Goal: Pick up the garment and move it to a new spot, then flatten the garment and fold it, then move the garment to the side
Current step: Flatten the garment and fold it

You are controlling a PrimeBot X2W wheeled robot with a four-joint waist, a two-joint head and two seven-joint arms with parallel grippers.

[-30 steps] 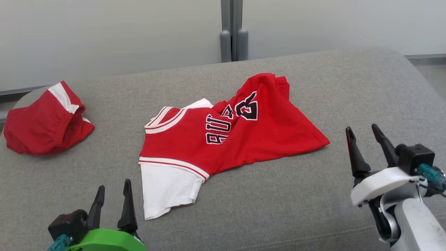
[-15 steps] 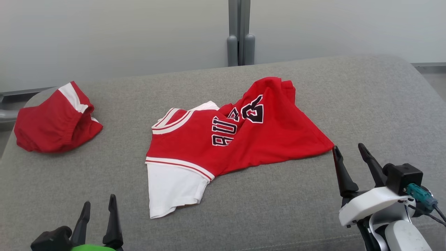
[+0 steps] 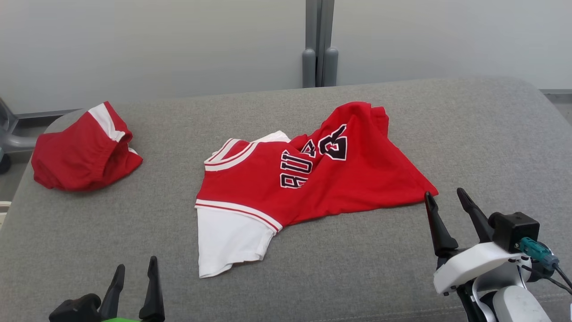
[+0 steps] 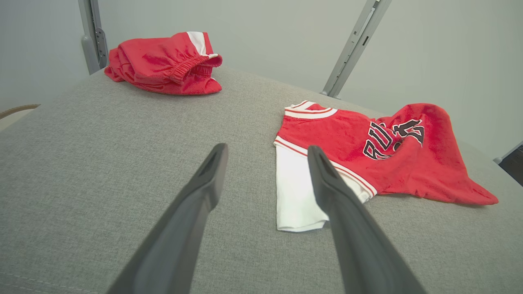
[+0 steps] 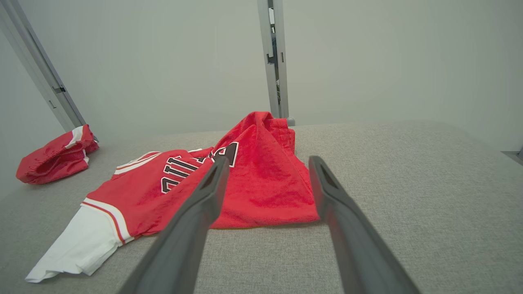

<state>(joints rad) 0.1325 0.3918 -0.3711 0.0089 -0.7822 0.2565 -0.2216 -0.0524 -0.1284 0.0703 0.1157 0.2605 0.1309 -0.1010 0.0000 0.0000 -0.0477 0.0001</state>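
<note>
At the far left, a bundled pair of red shorts point(image 3: 85, 154) lies on a wide grey cushion point(image 3: 469, 134), well apart from everything else. Low in the head view, the left gripper point(image 3: 136, 264) sits lower in the frame than a second ago. Its two dark fingers are spread as wide as they go, empty, hanging near the cushion and short of the white sleeve point(image 3: 228, 241).

In the middle lies the task's garment, a red jersey point(image 3: 339, 179) with black lettering. It is crumpled, its far side humped up in a fold, and it has not been lifted. The whole picture has slid a little to the right, which is the camera turning, not the cloth moving.

At the right, the right gripper point(image 3: 444, 192) has come in and now hangs near the jersey's pointed hem corner point(image 3: 431, 191). The jaws are fully apart and hold nothing. Neither fingertip touches the cloth. This looks like the approach for the first pick-up.
</note>
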